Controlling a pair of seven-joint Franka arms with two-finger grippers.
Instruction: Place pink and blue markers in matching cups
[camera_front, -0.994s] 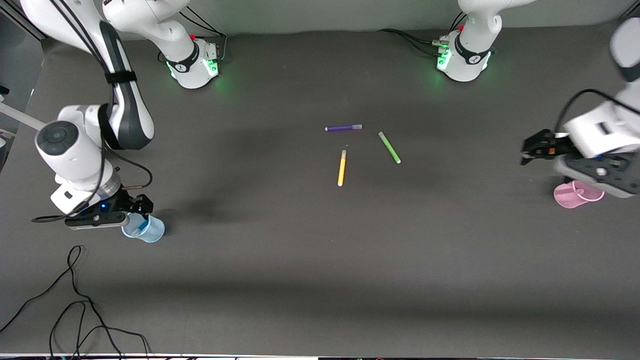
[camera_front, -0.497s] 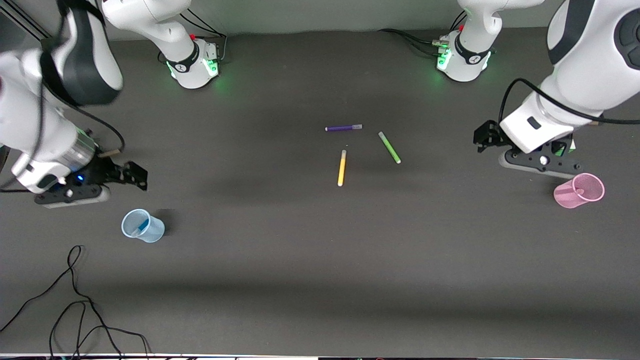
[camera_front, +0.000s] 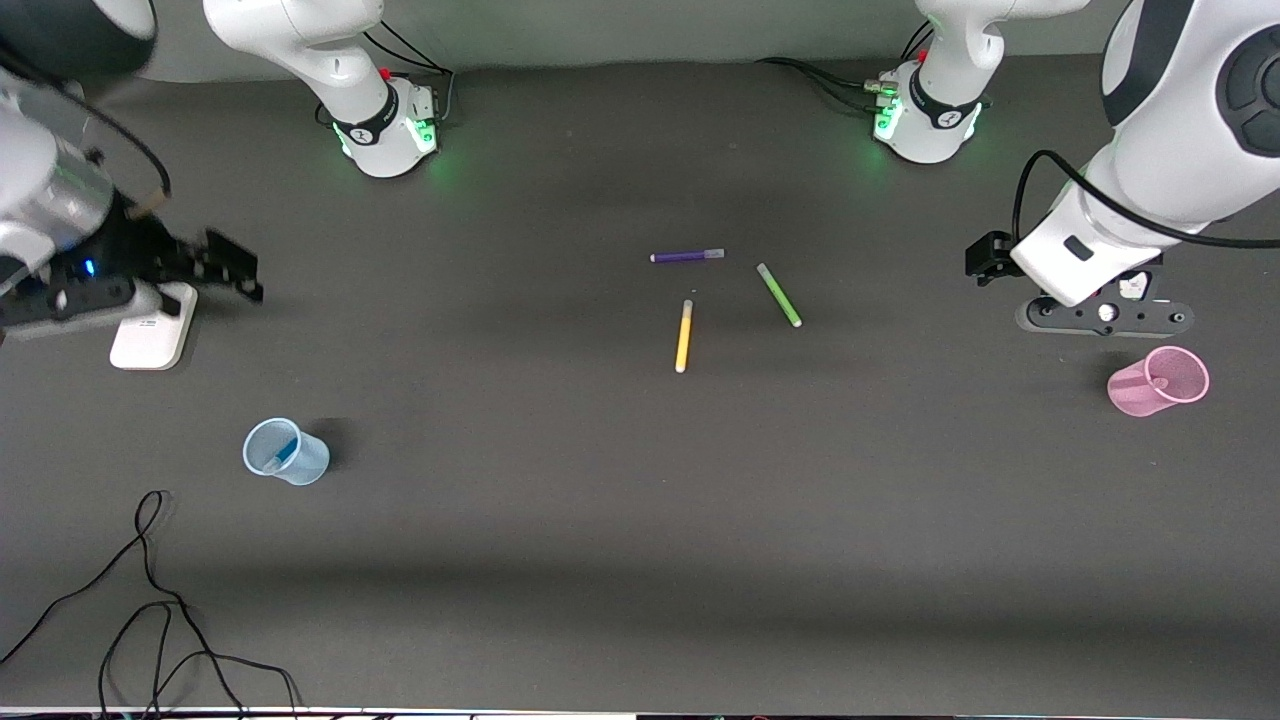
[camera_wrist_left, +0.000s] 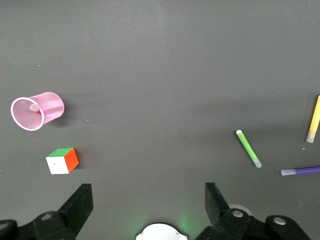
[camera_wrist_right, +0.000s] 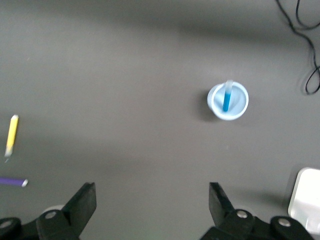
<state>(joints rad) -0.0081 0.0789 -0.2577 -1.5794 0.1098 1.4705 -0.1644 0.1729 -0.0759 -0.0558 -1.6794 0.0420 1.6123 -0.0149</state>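
The pale blue cup stands near the right arm's end of the table with the blue marker in it. In the right wrist view the cup holds the blue marker with its pale end up. The pink cup stands near the left arm's end with the pink marker inside it. The left wrist view shows the pink cup too. My right gripper is open, empty and raised away from the blue cup. My left gripper is open, empty and raised away from the pink cup.
A purple marker, a yellow marker and a lime-green marker lie mid-table. A white flat object lies under the right arm. A colour cube sits beside the pink cup. Black cables trail near the front edge.
The right gripper has risen from the blue cup and drawn back toward the bases. The left gripper has drawn back from the pink cup. Both markers stay in their cups.
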